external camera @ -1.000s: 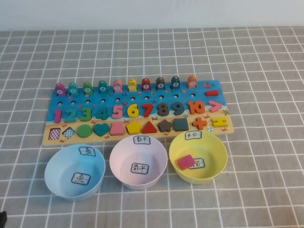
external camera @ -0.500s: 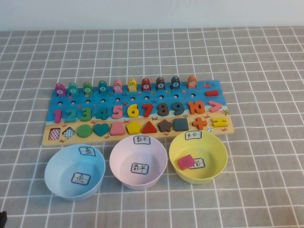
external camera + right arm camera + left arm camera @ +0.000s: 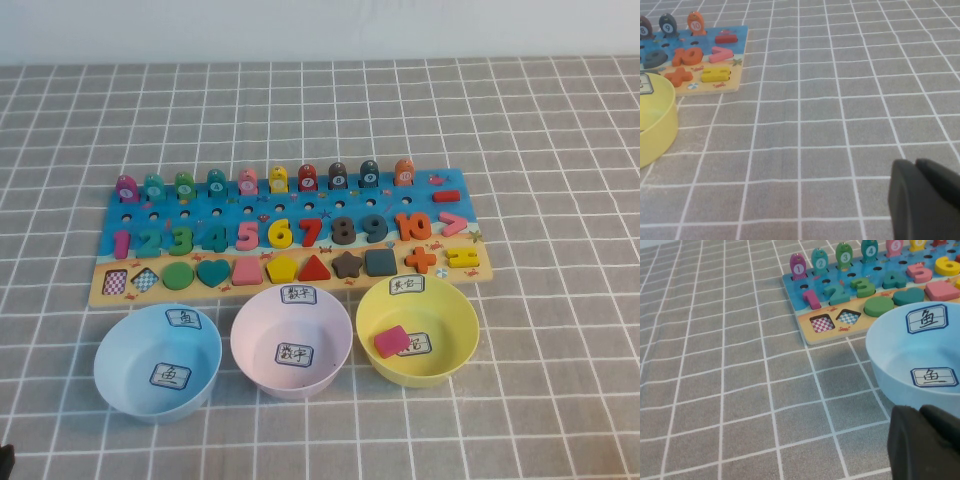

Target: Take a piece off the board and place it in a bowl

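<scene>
Magenta piece lies in the yellow bowl; both arms parked off the board.

The small flat magenta-pink rounded-square piece (image 3: 391,339) rests inside the round yellow plastic bowl (image 3: 452,302), beside its inner white label. That bowl stands on the grey checked counter (image 3: 560,150), just in front of the long wooden puzzle board (image 3: 105,219), with a pink bowl (image 3: 248,320) and a light blue bowl (image 3: 115,345) alongside. The left pincer (image 3: 921,440) is clenched on nothing, low over the counter near the light blue bowl. The right pincer (image 3: 920,197) sits over bare counter, well apart from the board, fingers pressed together, holding nothing.
</scene>
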